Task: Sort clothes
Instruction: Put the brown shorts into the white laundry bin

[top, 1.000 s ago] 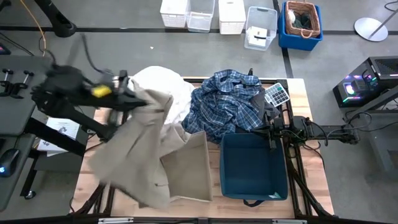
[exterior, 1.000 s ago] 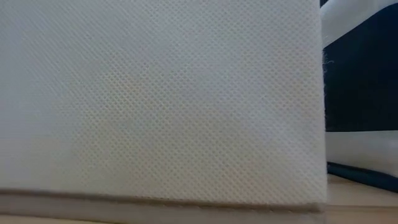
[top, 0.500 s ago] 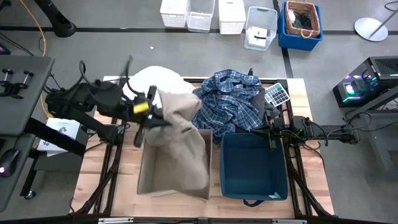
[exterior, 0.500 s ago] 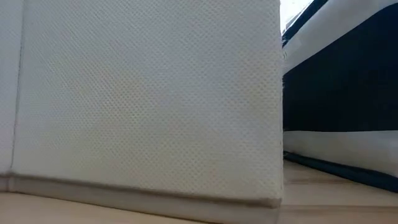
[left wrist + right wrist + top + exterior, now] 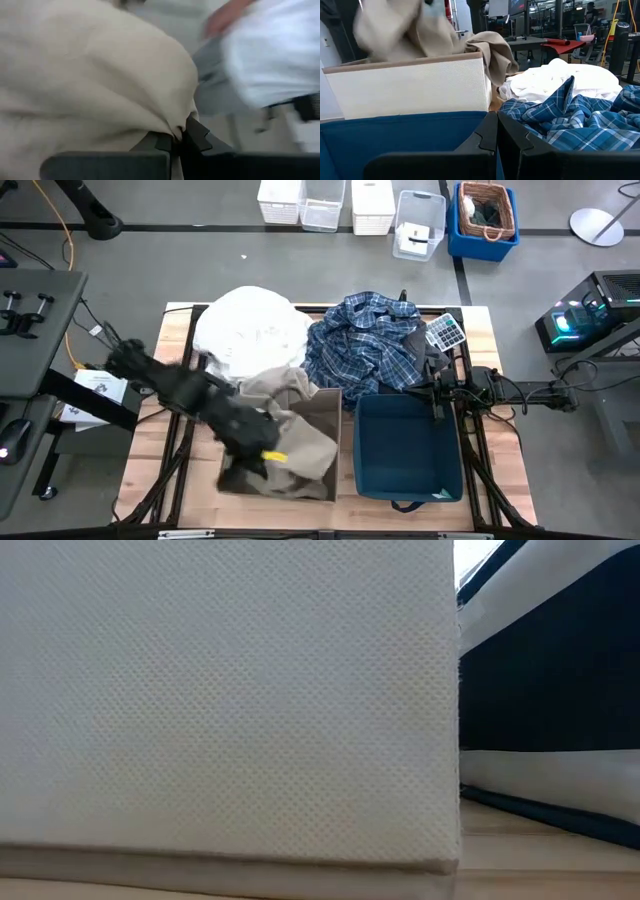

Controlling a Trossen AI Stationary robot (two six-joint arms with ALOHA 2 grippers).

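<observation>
My left gripper [image 5: 250, 460] is low over the beige bin [image 5: 325, 480], shut on the beige-tan garment [image 5: 295, 420], which lies bunched in the bin. One part of the garment hangs over the bin's far rim. The white garment [image 5: 250, 330] lies heaped at the table's far left. The blue-and-white plaid shirt [image 5: 370, 350] lies heaped beside it, over a dark grey piece [image 5: 432, 352]. My right gripper [image 5: 440, 395] waits shut and empty at the navy bin's far rim. My left gripper pinches a gathered fold of the beige-tan garment [image 5: 170, 120] between its two fingers, which come slanting down from the table's left. The cloth bulges slack beyond the fingertips and rests in the beige bin. How many layers it holds cannot be told.
The navy bin [image 5: 405, 445] stands to the right of the beige bin at the near edge. A calculator [image 5: 445, 332] lies at the far right of the table. Baskets and boxes [image 5: 370, 205] stand on the floor beyond the table. The low view is filled by the beige bin's wall [image 5: 220, 700].
My left gripper has swung from above the table's left edge toward the right and the near edge, then down into the beige bin, staying shut on the beige-tan garment. The garment, which hung spread over the table's left side, is now bunched in the bin.
</observation>
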